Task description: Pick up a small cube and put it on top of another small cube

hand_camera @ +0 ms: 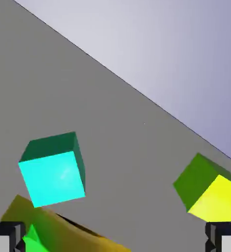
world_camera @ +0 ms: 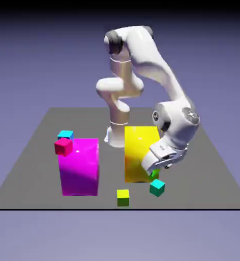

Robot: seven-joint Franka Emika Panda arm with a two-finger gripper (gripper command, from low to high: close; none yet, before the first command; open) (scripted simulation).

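Jaws (hand_camera: 115,237) spread wide, nothing between pads, tilted over front of yellow block (world_camera: 136,160). Teal cube (world_camera: 157,187) on counter (world_camera: 193,186), near yellow block's front, toward exterior view's right. Yellow-green cube (world_camera: 123,198) near counter's front edge, left of teal cube there. Red cube (world_camera: 64,147) on magenta block (world_camera: 79,168), sky-cyan cube (world_camera: 66,135) partly hidden behind red.

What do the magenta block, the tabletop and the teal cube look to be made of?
Magenta block: probably glossy plastic, with a small bright highlight near its top. Tabletop: matte, even grey with no grain; material unclear. Teal cube: smooth, perhaps plastic, with a soft pale sheen on its bright face.
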